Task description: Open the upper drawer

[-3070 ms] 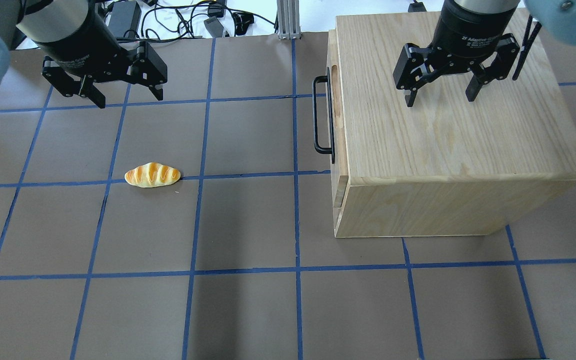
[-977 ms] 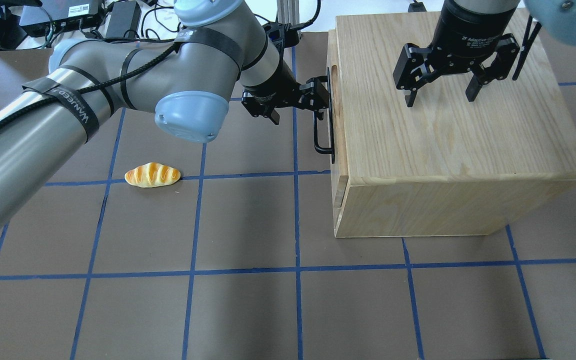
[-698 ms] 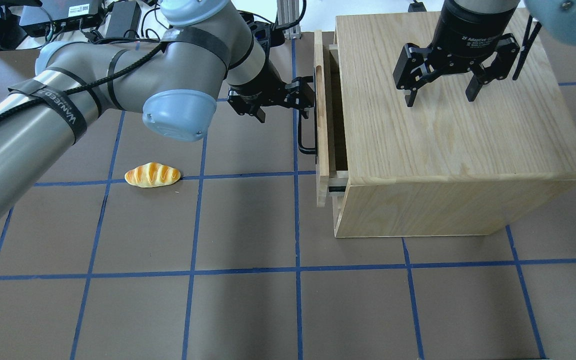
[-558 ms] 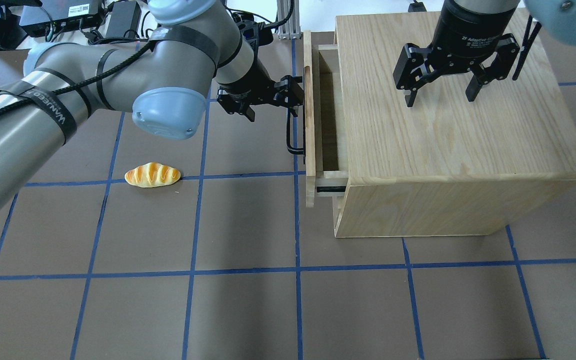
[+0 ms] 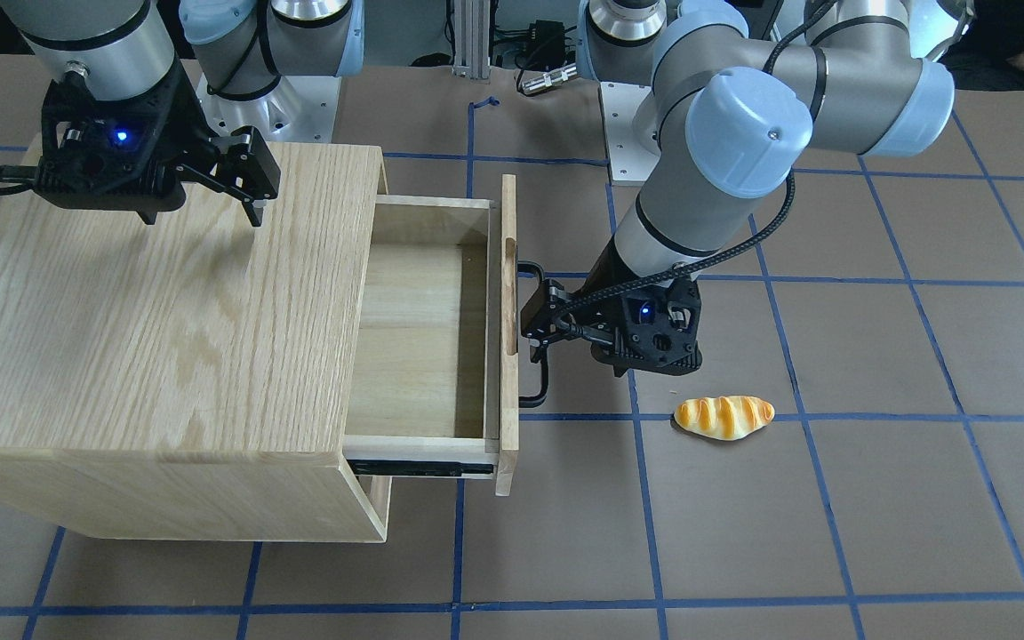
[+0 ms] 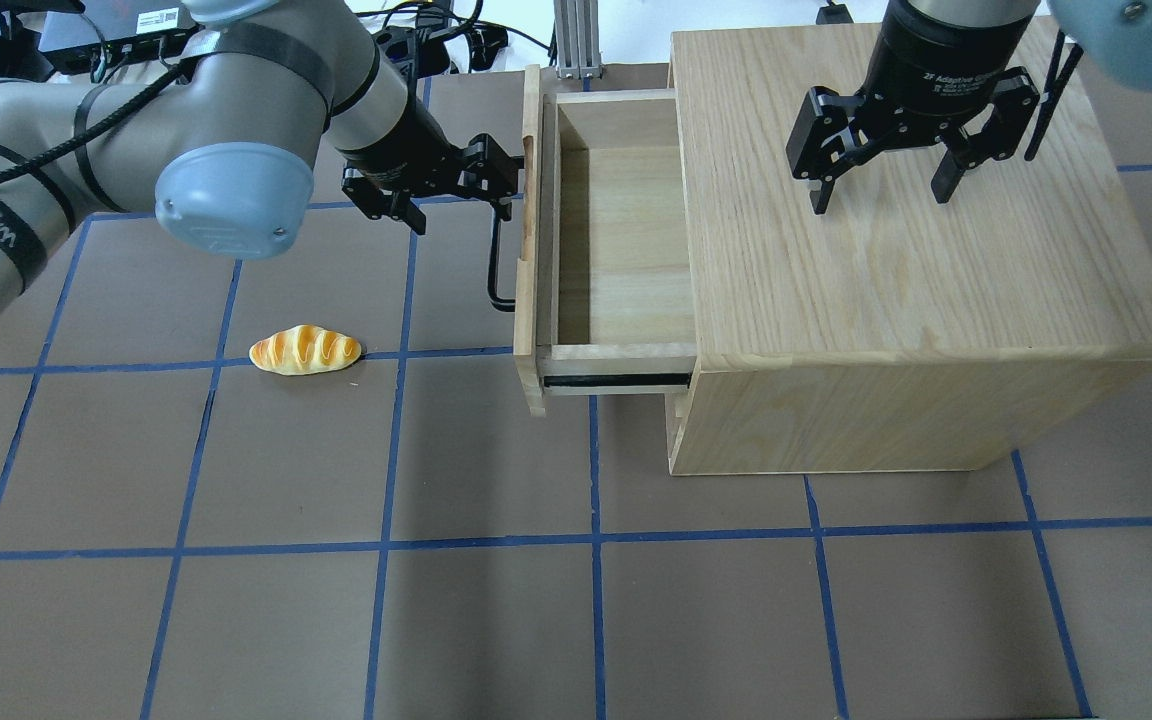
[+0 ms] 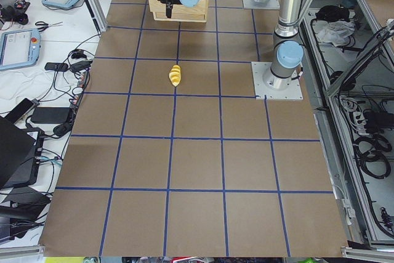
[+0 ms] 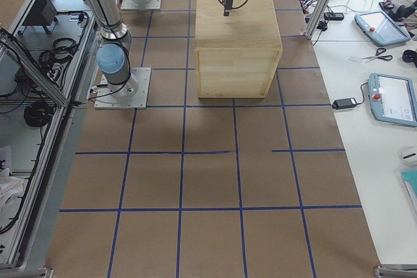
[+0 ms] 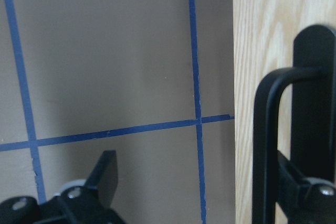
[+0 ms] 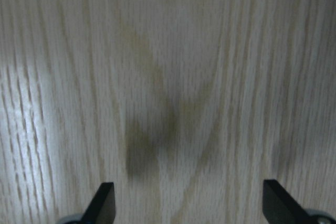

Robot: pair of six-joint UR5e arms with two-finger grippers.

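Upper drawer [image 6: 626, 250] open; right arm [image 6: 946, 60] labelled "2F Adaptive".

Brown table [image 6: 496, 620] — blue tape grid [image 6: 383, 546], white workbench [image 8: 345, 76]

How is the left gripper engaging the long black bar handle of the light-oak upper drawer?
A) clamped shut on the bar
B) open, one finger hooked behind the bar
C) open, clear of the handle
B: the left wrist view shows the left gripper open, one finger tucked between the long black bar handle and the front of the light-oak upper drawer, the other far off over the table.
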